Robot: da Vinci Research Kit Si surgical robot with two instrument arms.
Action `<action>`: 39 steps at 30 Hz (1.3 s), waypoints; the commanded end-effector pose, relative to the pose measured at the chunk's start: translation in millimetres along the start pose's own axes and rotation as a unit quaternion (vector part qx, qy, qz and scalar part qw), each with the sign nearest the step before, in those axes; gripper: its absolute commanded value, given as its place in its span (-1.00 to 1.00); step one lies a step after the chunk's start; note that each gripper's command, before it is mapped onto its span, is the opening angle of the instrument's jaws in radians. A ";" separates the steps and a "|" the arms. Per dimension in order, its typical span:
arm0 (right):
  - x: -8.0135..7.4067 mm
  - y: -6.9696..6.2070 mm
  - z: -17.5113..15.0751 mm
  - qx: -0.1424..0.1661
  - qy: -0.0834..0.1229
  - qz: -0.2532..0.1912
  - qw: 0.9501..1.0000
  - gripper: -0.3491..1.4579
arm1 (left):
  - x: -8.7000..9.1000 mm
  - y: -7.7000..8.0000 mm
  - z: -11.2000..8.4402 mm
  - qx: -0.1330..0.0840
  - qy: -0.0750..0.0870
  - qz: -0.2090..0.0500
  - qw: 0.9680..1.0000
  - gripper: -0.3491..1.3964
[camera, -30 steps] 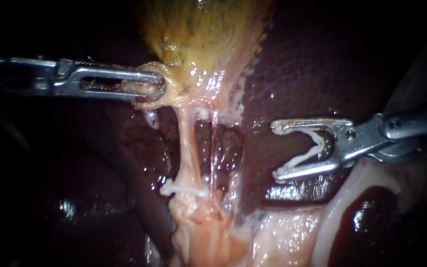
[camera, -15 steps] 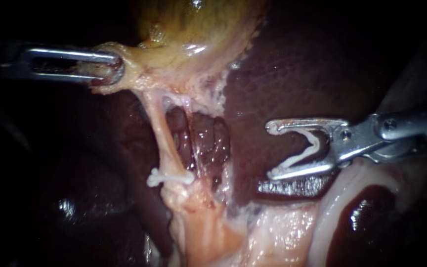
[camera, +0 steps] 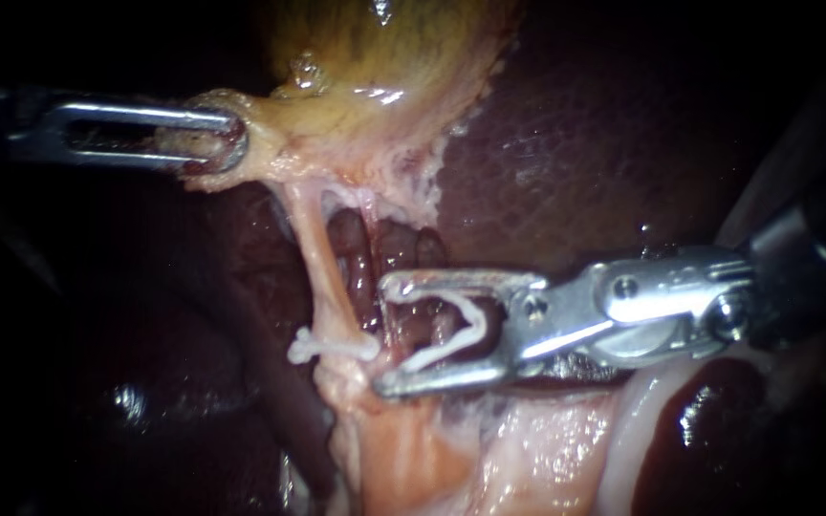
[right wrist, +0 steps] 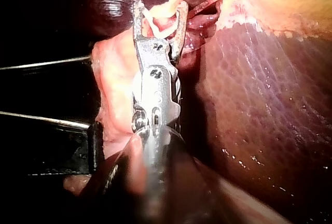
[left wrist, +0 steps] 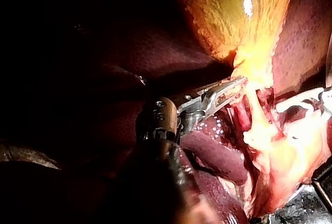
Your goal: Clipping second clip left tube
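Endoscope view: the light comes from the scope itself, one pool in the middle. The gallbladder (camera: pixel 384 86) and the pale tissue under it are well lit. The liver (camera: pixel 604 143) is dimmer, with small wet sparkles. All edges fall off to black, the left worst: my left instrument (camera: pixel 231 145) shows as two bright lines near its jaws, its shaft lost in the dark. There is hard glare on my right instrument (camera: pixel 384 330), the metal nearly blown out. The clip (camera: pixel 451 330) held in its jaws stands white against the shadow behind.

Left wrist view: about half black, the gallbladder overexposed with a glare streak on it.

Right wrist view: my own shaft is a dark mass up close, and the liver beside it is evenly lit with a few glints.
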 end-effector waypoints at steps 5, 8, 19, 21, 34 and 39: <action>-1.5 1.4 1.2 0.000 -0.001 0.010 1.000 -0.07 | 0.0 0.1 0.0 -0.001 -0.001 0.001 1.000 -1.00; -2.2 2.2 2.0 0.001 -0.001 0.012 1.000 -0.07 | 0.0 0.1 0.0 -0.001 -0.001 0.001 1.000 -1.00; -2.9 3.8 5.1 0.013 -0.003 0.020 1.000 -0.07 | -0.1 0.2 0.0 -0.001 -0.001 0.001 1.000 -1.00; -2.4 3.7 5.8 0.018 0.000 0.020 1.000 -0.07 | -0.1 0.2 0.0 -0.001 -0.001 0.000 1.000 -1.00; 1.5 -0.2 8.5 0.073 0.042 0.026 0.996 -0.07 | 0.0 0.2 0.1 -0.001 -0.001 0.000 1.000 -1.00; 2.4 -1.4 8.7 0.082 0.046 0.027 0.995 -0.07 | 0.0 0.2 0.1 -0.001 -0.001 0.000 1.000 -1.00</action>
